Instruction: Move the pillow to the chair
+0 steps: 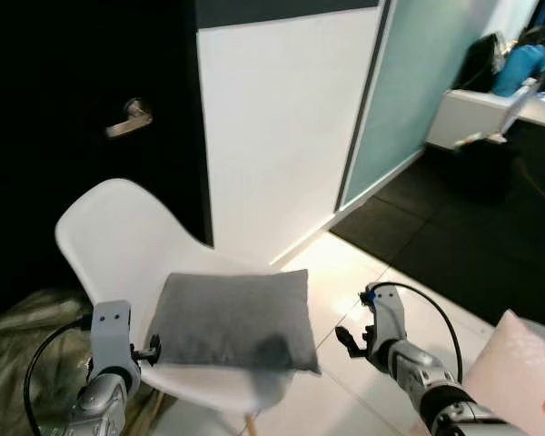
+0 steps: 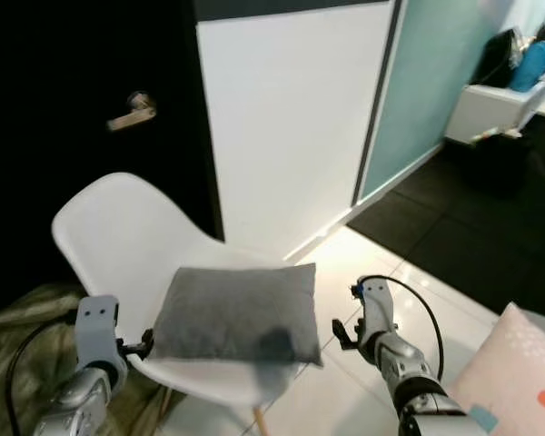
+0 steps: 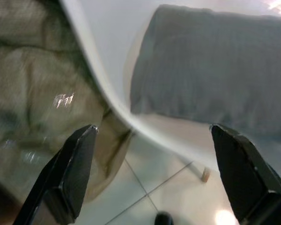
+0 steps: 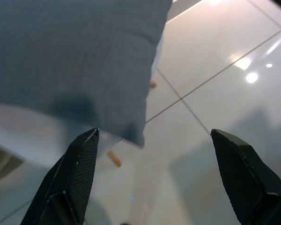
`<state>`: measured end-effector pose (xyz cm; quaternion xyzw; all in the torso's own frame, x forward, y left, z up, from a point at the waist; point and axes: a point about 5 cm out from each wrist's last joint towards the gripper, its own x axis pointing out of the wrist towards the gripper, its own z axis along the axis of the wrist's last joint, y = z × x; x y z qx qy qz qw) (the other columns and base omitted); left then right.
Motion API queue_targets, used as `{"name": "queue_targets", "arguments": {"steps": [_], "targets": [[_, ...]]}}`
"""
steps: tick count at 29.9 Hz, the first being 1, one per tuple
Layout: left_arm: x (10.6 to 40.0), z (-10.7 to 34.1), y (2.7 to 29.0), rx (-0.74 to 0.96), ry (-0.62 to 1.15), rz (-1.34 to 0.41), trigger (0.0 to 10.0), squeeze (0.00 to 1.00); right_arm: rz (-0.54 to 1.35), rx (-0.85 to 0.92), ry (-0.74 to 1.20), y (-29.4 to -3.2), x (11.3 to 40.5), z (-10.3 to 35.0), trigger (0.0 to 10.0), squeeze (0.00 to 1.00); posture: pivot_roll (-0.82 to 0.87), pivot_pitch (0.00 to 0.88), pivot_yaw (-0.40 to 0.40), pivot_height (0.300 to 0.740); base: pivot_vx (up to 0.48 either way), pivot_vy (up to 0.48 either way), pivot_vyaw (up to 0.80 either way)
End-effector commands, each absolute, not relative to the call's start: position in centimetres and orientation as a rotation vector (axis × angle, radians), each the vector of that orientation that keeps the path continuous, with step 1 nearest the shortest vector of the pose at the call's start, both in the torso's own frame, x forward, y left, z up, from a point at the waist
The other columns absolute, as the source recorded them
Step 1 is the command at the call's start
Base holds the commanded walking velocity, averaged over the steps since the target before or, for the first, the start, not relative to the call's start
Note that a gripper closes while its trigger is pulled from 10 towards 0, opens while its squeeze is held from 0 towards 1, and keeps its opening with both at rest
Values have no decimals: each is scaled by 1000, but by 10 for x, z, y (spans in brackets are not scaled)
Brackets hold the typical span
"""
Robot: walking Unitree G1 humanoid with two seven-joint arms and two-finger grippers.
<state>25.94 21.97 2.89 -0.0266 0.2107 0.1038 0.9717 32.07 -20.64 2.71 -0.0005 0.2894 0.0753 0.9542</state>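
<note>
Grey pillow (image 1: 232, 320) flat on white chair (image 1: 127, 236)

No text, label, brand, number or sign can be read in any of the views. No print is seen on the grey fabric pillow (image 1: 233, 320), and no maker's mark is seen on the white moulded plastic chair (image 1: 123, 245). The pale cushion with coloured patches (image 2: 518, 381) bears shapes only, and no lettering can be made out on them.

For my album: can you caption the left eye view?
Grey pillow lies on white chair, open grippers left and right beside it.
</note>
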Motion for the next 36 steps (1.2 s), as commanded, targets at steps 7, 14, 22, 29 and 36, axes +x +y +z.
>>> {"name": "queue_targets", "arguments": {"steps": [7, 14, 22, 29, 36], "targets": [[261, 32, 212, -58, 405, 176, 10000, 0, 164, -27, 583, -207, 323, 30, 10000, 0, -122, 0, -39, 734, -341, 0, 0], [262, 33, 206, -80, 398, 116, 10000, 0, 181, -26, 573, -202, 325, 31, 10000, 0, -128, 0, -32, 734, 0, 0, 0], [269, 48, 195, -70, 348, 54, 10000, 0, 165, -23, 566, -206, 325, 32, 10000, 0, -125, 0, -30, 734, 0, -300, 0], [280, 75, 181, -84, 252, -14, 10000, 0, 171, -19, 552, -205, 328, 36, 10000, 0, -124, 0, -36, 734, 0, -40, 0], [290, 108, 156, 13, 140, -125, 10000, 0, 185, -23, 543, -203, 331, 39, 10000, 0, -127, 0, -39, 734, 0, 0, 0]]}}
